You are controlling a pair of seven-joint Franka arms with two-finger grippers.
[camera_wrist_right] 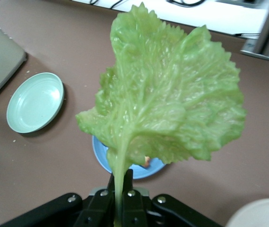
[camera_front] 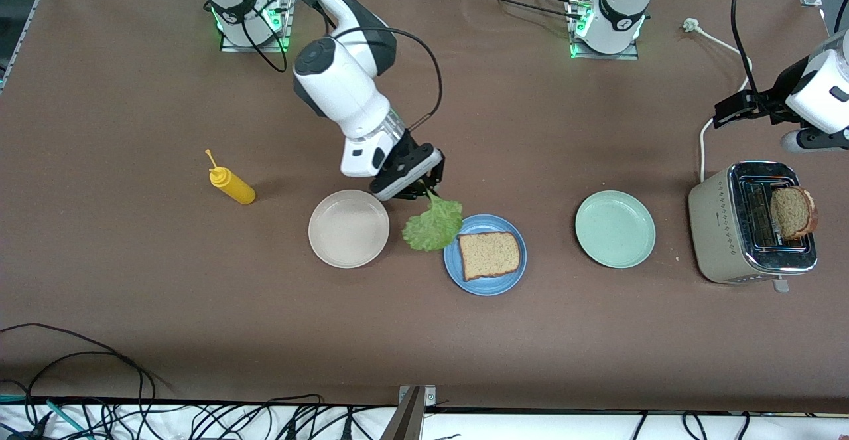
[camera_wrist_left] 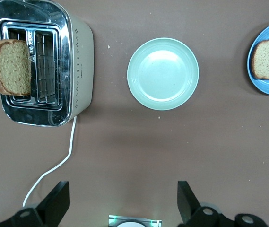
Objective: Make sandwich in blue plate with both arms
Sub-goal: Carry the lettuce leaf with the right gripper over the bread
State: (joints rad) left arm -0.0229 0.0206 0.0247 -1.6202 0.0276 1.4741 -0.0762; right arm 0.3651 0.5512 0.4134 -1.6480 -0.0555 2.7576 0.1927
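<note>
Three plates are found in a row across the middle of the table (camera_front: 132,307). The blue plate (camera_front: 479,285) lies nearest the front camera, between the other two, and one slice of bread (camera_front: 489,255) is laid flat on it. The beige plate (camera_front: 349,228) is set toward the right arm's end, near the blue plate but apart from it. The green plate (camera_front: 615,229) is set toward the left arm's end, well apart from the blue plate, and nothing is seen on it.

A toaster (camera_front: 719,227) is placed at the left arm's end, beside the green plate, with a second slice of bread (camera_front: 792,212) standing up out of one slot. A yellow squeeze bottle (camera_front: 231,184) is noted lying tilted toward the right arm's end, well apart from the beige plate.

The right gripper (camera_front: 425,191) is held in the air over the gap between the beige and blue plates. Its fingers are pressed together on the stem of the lettuce leaf (camera_front: 434,226), which hangs below it, overlapping the blue plate's rim in the front view.

The left gripper (camera_wrist_left: 121,203) is held high over the table, farther from the front camera than the toaster and green plate, with its fingers (camera_wrist_left: 56,201) spread wide and nothing between them.
</note>
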